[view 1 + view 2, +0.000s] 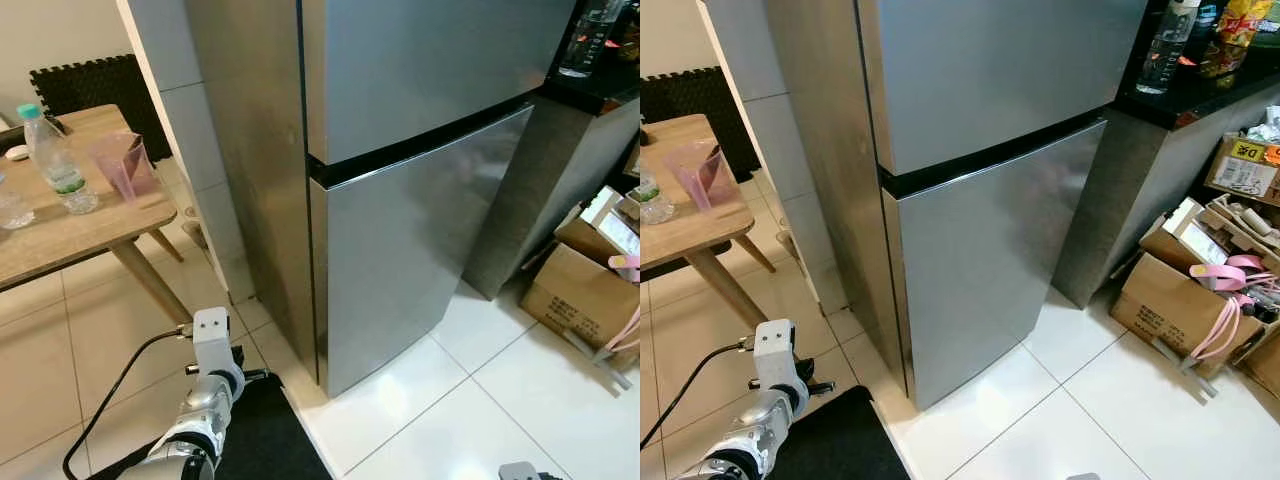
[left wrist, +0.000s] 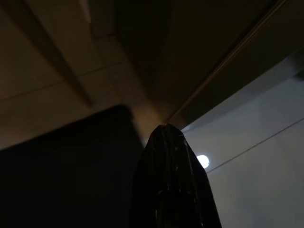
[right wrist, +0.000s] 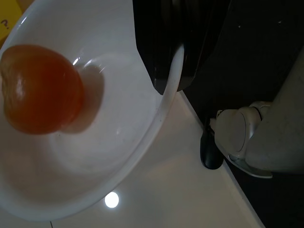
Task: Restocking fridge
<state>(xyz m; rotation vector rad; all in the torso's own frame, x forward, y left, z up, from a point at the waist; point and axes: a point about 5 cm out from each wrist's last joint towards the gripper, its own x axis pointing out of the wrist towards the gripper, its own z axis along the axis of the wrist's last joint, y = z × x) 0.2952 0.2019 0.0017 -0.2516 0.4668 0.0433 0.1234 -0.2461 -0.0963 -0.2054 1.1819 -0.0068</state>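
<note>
Silver two-door fridge (image 1: 400,180): centre of head views, both doors closed, dark seam between upper and lower door; standing on white tile floor (image 1: 480,400).

Left gripper (image 2: 166,142): low at 7 o'clock of the head views on the silver left arm (image 1: 205,400), hanging over a black mat (image 1: 260,440) beside the fridge's lower corner. Fingers pressed together into a single dark point in the left wrist view, grasping nothing; that view very dark, mat and pale tile just made out.

Right gripper (image 3: 167,71): fingers clenched on the rim of a white bowl (image 3: 95,180), one black finger over the rim's outer side. Orange round fruit (image 3: 40,90) lying inside the bowl, touching its wall. Pale floor and a white robot foot part beyond the bowl.

Wooden table (image 1: 70,235): at 9 o'clock of the fridge. On it a plastic water bottle (image 1: 55,160) with green cap, upright, and just beside it a pink translucent cup (image 1: 125,165).

Dark counter (image 1: 1200,85): at 2 o'clock, touching the fridge's far side; clear bottle (image 1: 1165,45) and snack packets on top, too small to read.

Cardboard boxes (image 1: 1180,290): at 4 o'clock on the floor below the counter, pink items lying across them.
</note>
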